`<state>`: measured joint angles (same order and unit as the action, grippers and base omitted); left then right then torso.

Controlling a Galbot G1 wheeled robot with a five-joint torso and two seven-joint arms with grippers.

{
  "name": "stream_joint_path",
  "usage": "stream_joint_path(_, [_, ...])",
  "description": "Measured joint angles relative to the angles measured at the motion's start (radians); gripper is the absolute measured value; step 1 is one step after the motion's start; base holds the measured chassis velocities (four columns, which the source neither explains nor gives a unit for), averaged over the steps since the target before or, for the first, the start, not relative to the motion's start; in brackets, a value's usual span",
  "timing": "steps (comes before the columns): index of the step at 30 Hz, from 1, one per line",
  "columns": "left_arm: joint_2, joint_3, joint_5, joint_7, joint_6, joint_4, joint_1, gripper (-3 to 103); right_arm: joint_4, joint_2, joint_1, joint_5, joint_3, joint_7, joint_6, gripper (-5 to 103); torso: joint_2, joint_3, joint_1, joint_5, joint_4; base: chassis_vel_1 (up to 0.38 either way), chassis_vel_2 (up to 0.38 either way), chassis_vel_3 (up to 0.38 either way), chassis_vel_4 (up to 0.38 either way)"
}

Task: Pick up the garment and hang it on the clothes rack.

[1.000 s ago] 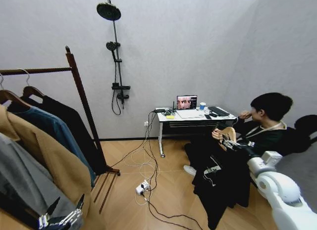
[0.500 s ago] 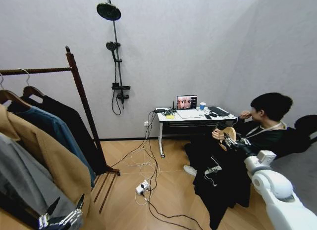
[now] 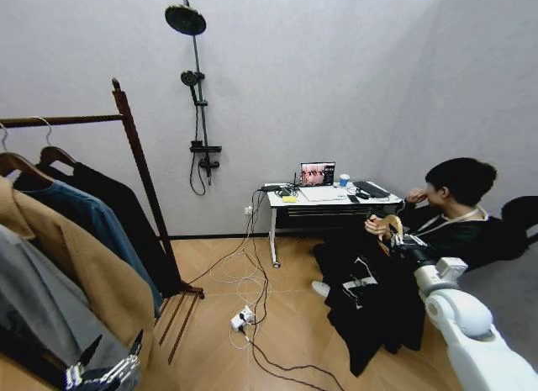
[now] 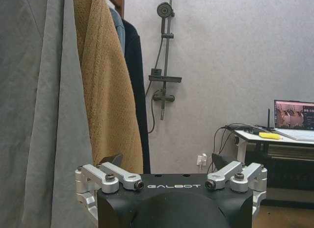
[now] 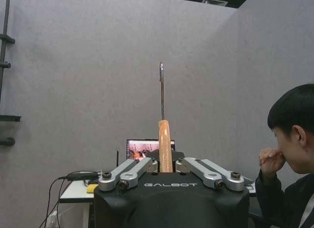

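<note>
Garment (image 3: pixel 370 311) hangs from its wooden hanger (image 5: pixel 165 145) in your right gripper (image 3: pixel 395 236), out at the right of the room beside the seated person

Your right claw is clenched on the hanger's neck, its metal hook (image 5: pixel 161 89) standing straight up above the fingers; the black shirt drapes down in front of the person's legs, its hem close to the floor. A hand of the person (image 3: pixel 375 225) is at the hanger's near end. The clothes rack (image 3: pixel 133 155) stands well apart at the left, already carrying a tan coat (image 3: pixel 76 265), a blue top and a long black one. Your left gripper (image 3: pixel 105 370) sits low beside the coats, fingers (image 4: pixel 113 174) spread and released
</note>
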<state>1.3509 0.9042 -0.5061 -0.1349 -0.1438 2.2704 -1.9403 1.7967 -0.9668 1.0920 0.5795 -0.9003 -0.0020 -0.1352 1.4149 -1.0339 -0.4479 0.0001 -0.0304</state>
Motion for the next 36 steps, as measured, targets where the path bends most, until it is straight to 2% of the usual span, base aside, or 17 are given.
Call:
stream_joint_path(6, [0.0, 0.0, 0.0, 0.0, 0.0, 0.0, 0.0, 100, 0.027, -0.005, 0.004, 0.035, 0.0, -0.002, 0.044, 10, 0.0, 0.0, 0.0, -0.0003, 0.0001, 0.0, 0.0, 0.0, 0.0])
stream_joint_path(11, [0.0, 0.0, 0.0, 0.0, 0.0, 0.0, 0.0, 100, 0.067, -0.01, 0.12, 0.09, -0.013, -0.095, 0.046, 10, 0.0, 0.0, 0.0, -0.0001, 0.0, 0.0, 0.0, 0.0, 0.0])
stream_joint_path(18, [0.0, 0.0, 0.0, 0.0, 0.0, 0.0, 0.0, 100, 0.126, -0.025, 0.223, 0.103, -0.039, -0.141, 0.094, 10, 0.0, 0.0, 0.0, -0.0001, -0.0001, 0.0, 0.0, 0.0, 0.0])
stream_joint_path(25, [0.0, 0.0, 0.0, 0.0, 0.0, 0.0, 0.0, 100, 0.168, -0.023, 0.24, 0.139, -0.064, -0.154, 0.088, 10, 0.0, 0.0, 0.0, -0.0003, 0.0001, 0.0, 0.0, 0.0, 0.0])
stream_joint_path(30, [0.0, 0.0, 0.0, 0.0, 0.0, 0.0, 0.0, 100, 0.193, -0.037, 0.272, 0.13, -0.064, -0.163, 0.115, 10, 0.0, 0.0, 0.0, -0.0001, 0.0001, 0.0, 0.0, 0.0, 0.0])
stream_joint_path(36, [0.0, 0.0, 0.0, 0.0, 0.0, 0.0, 0.0, 100, 0.189, -0.019, 0.281, 0.121, -0.062, -0.153, 0.154, 10, 0.0, 0.0, 0.0, -0.0002, 0.0001, -0.039, 0.038, 0.054, -0.05])
